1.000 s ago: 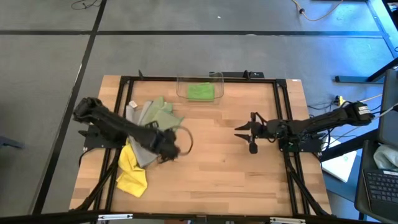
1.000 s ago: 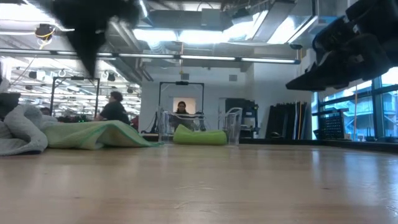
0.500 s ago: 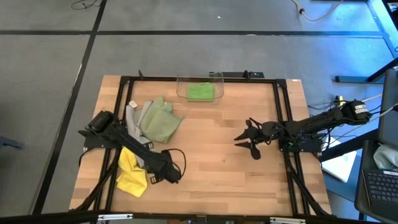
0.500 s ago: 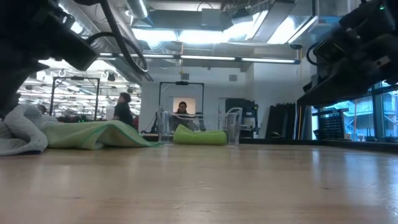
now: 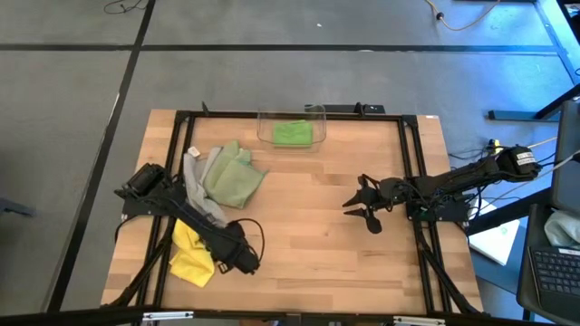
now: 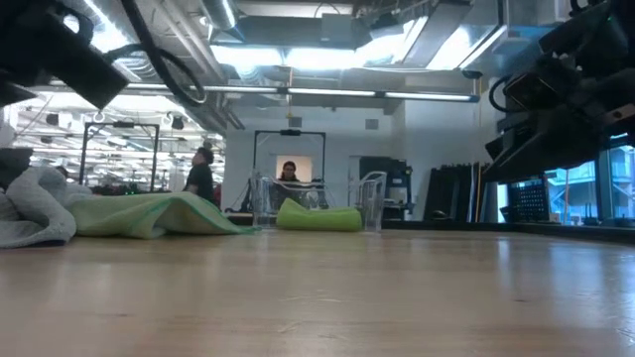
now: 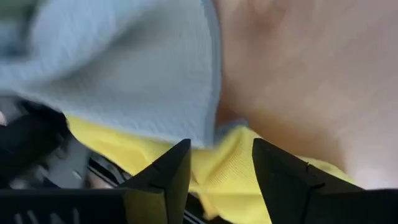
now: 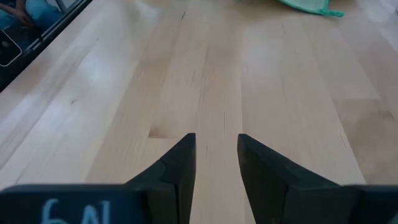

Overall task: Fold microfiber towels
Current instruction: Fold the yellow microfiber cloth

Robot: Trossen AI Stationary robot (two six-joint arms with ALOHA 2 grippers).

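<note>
High view, my left gripper (image 5: 237,258): low over the near-left part of the table (image 5: 317,263), just beside the yellow towel (image 5: 192,252), toward the table's middle from it.
High view, towels: the grey towel (image 5: 196,186) and pale sage towel (image 5: 233,177) lie heaped farther back on the left, the grey one running under my left arm; the bright green towel (image 5: 292,133) lies in the clear bin (image 5: 291,126) at the far edge.
High view, my right gripper (image 5: 355,203): over bare wood right of centre, well apart from every towel.
Low view: sage towel (image 6: 149,214) and grey towel (image 6: 35,208) lie crumpled at left; bin (image 6: 369,203) with green towel (image 6: 317,217) far back; a person (image 6: 201,175) walks in the room behind.
Left wrist view: my fingers (image 7: 163,178) stand apart with nothing between them; the yellow towel (image 7: 224,168) lies right beyond their tips, the grey towel (image 7: 124,74) overlapping it.
Right wrist view: my fingers (image 8: 179,163) are parted a narrow way, empty, above bare wood; a bit of green cloth (image 8: 308,5) shows far off.
</note>
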